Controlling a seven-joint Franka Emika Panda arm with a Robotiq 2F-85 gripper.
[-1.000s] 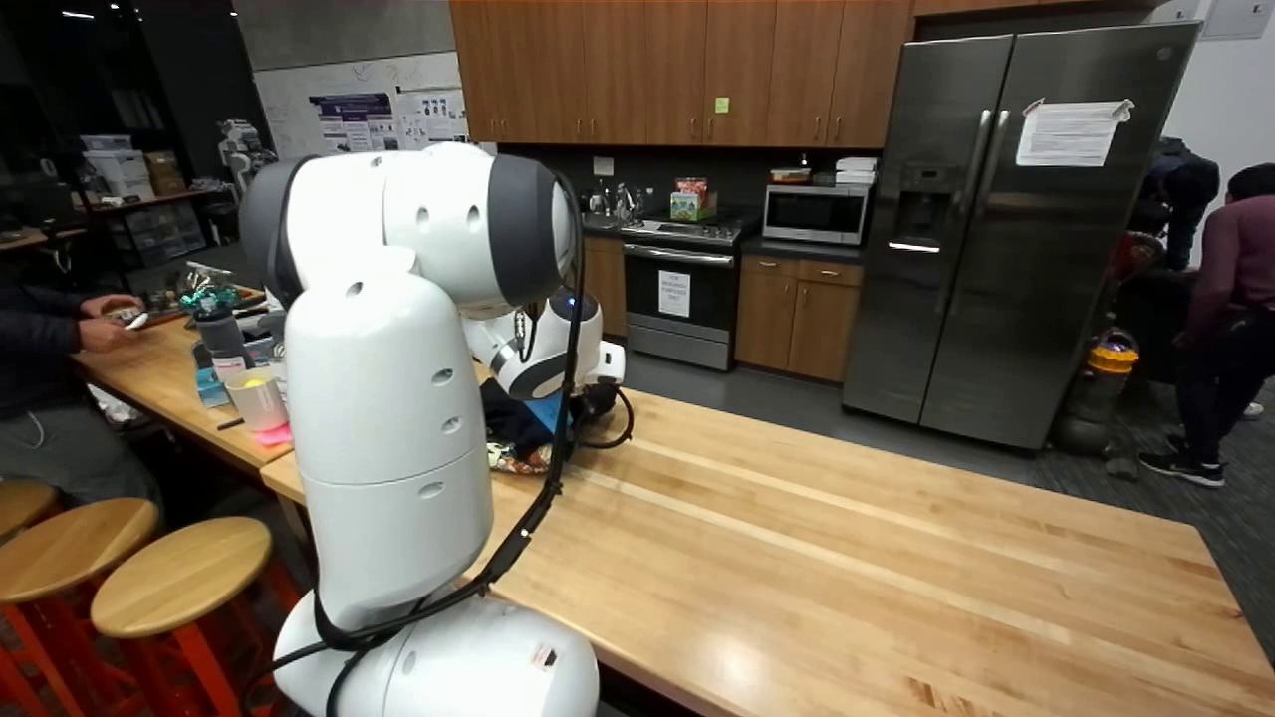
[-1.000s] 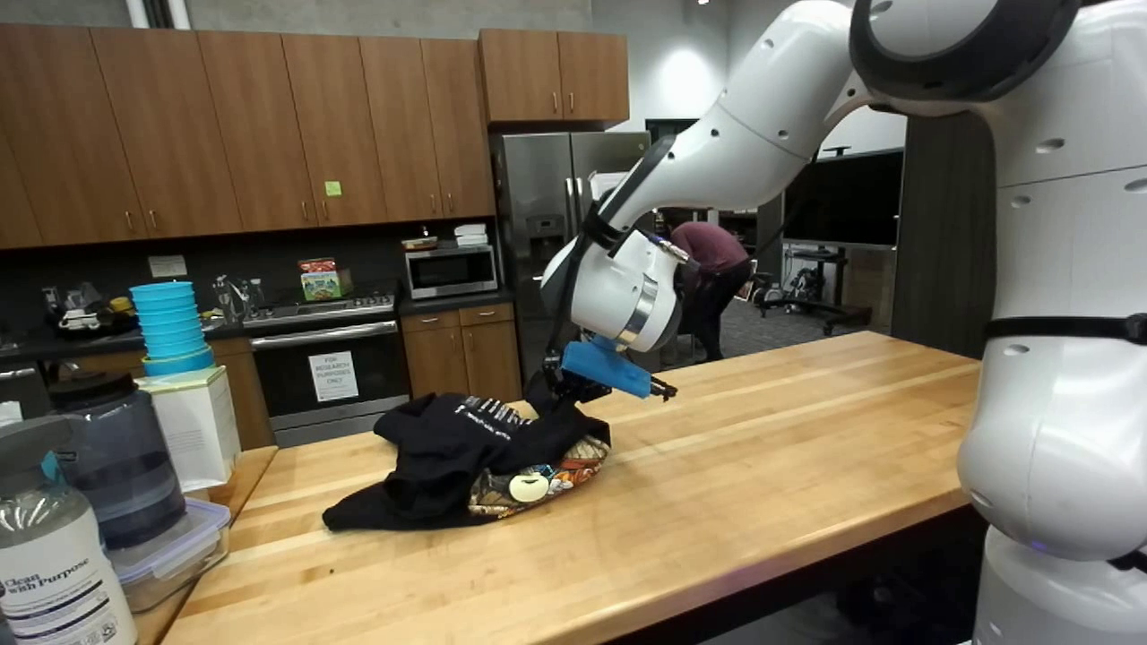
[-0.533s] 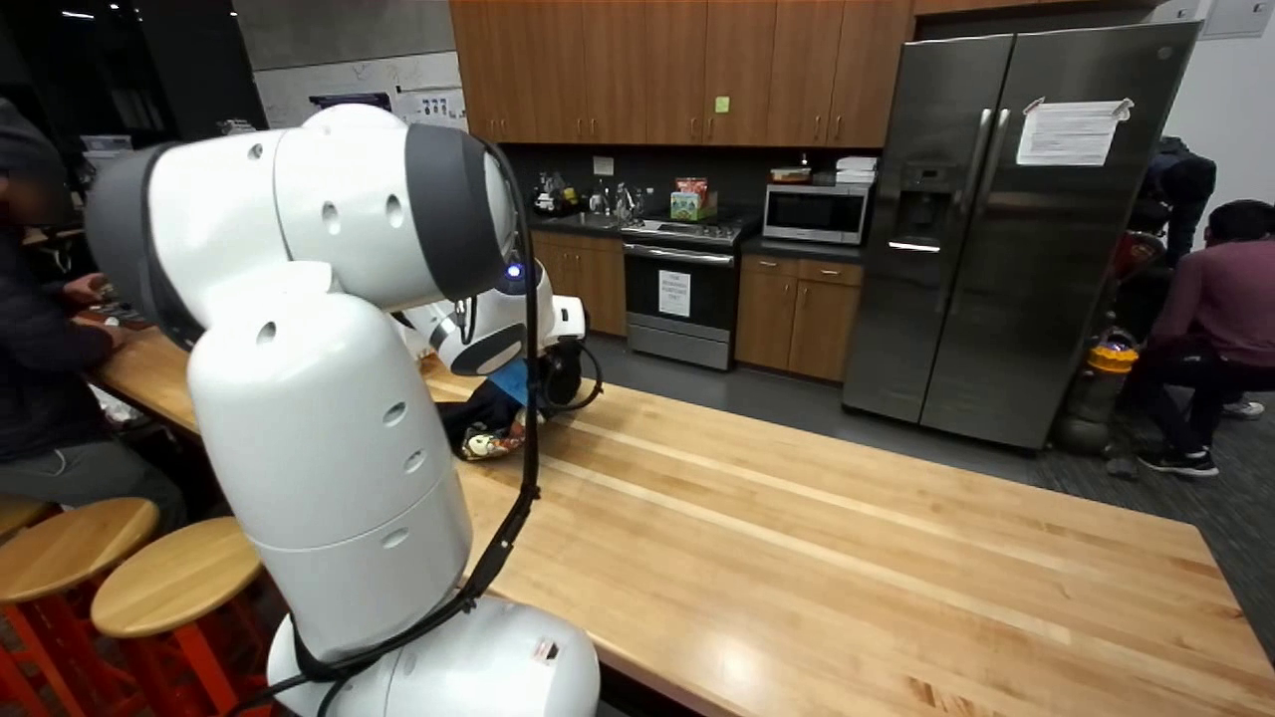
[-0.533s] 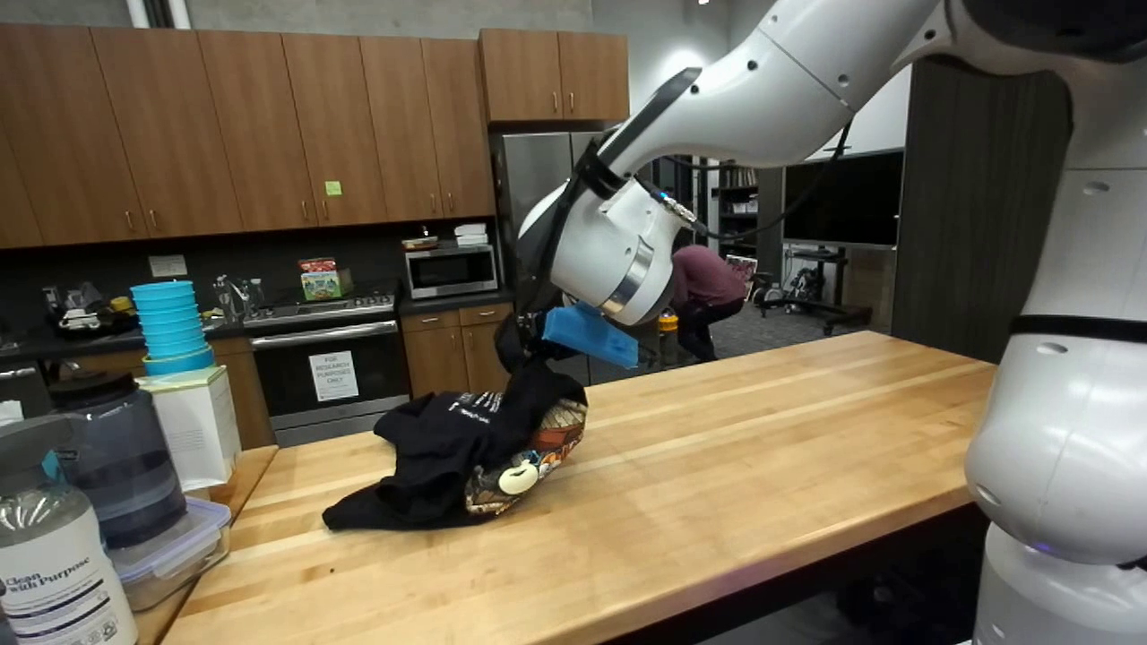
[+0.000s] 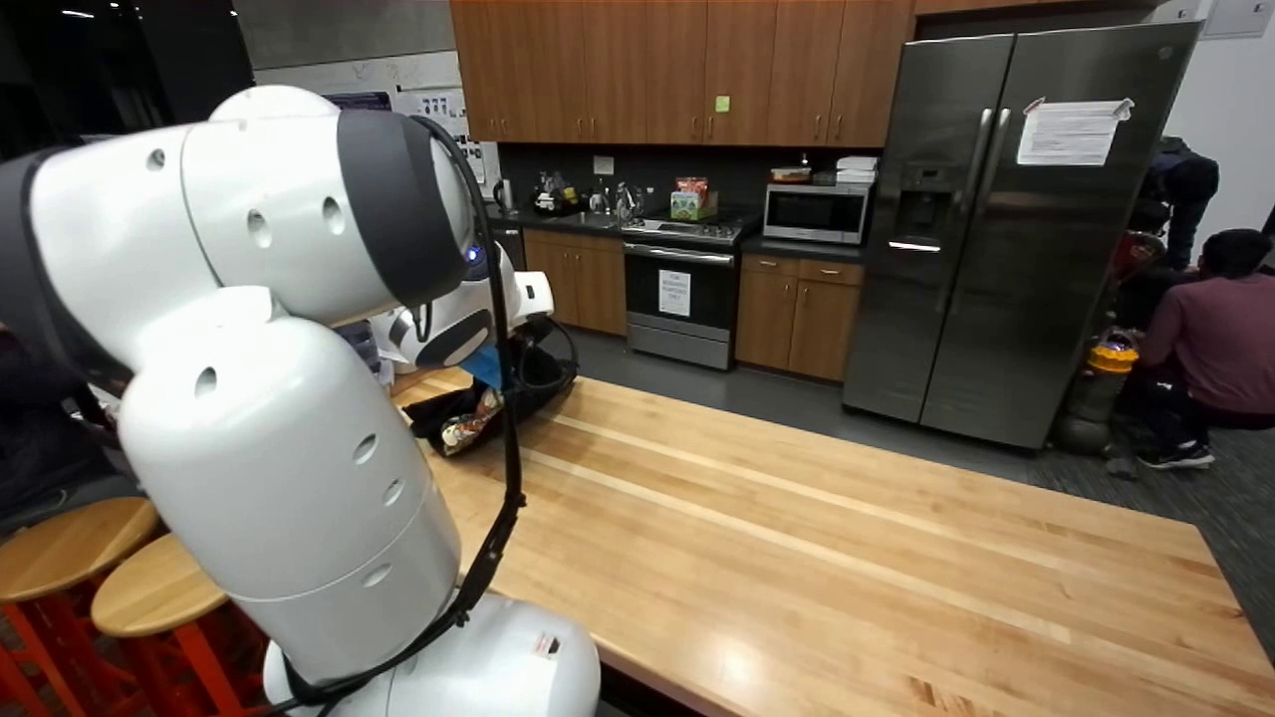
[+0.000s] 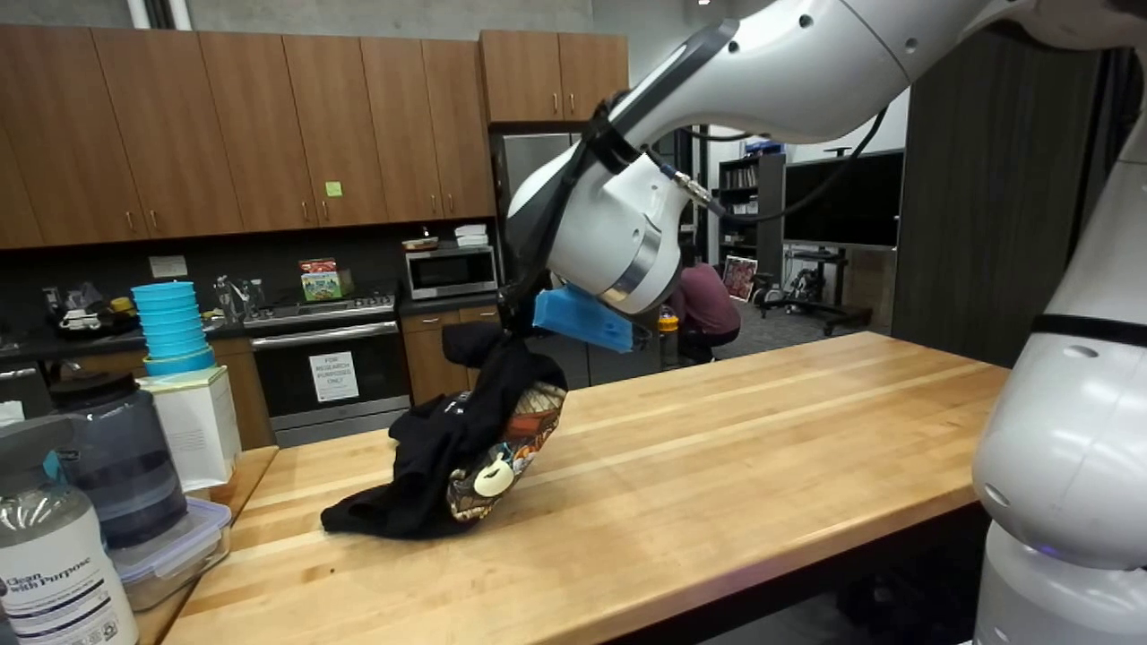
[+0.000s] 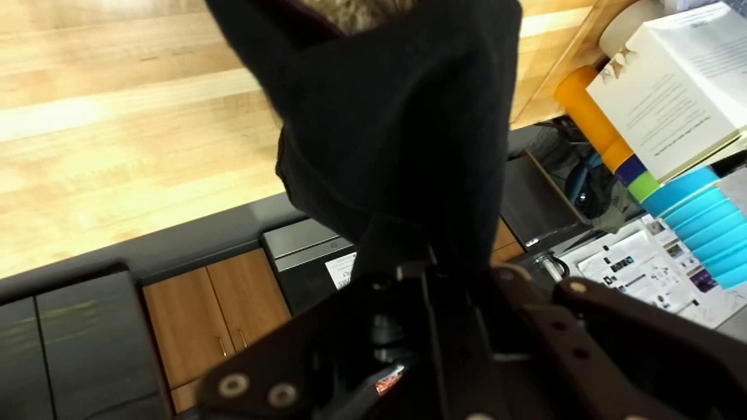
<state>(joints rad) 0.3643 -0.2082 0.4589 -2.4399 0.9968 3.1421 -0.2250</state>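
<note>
Holding one black shirt (image 6: 430, 475) pinched tight in one gripper (image 7: 429, 271), lifted at one end, with lower folds resting on one desk (image 6: 762, 466) and a patterned patch (image 6: 530, 428) along an edge. Reaching outward with one white arm (image 6: 753, 85), angled down at the wrist. Showing in an exterior view, but not in the wrist view: two round stools (image 5: 159, 588); likewise one soap bottle (image 6: 58, 560) in an exterior view. Showing only in the wrist view, just beside one white box (image 7: 659, 105): one orange tube-like thing (image 7: 590, 116).
</note>
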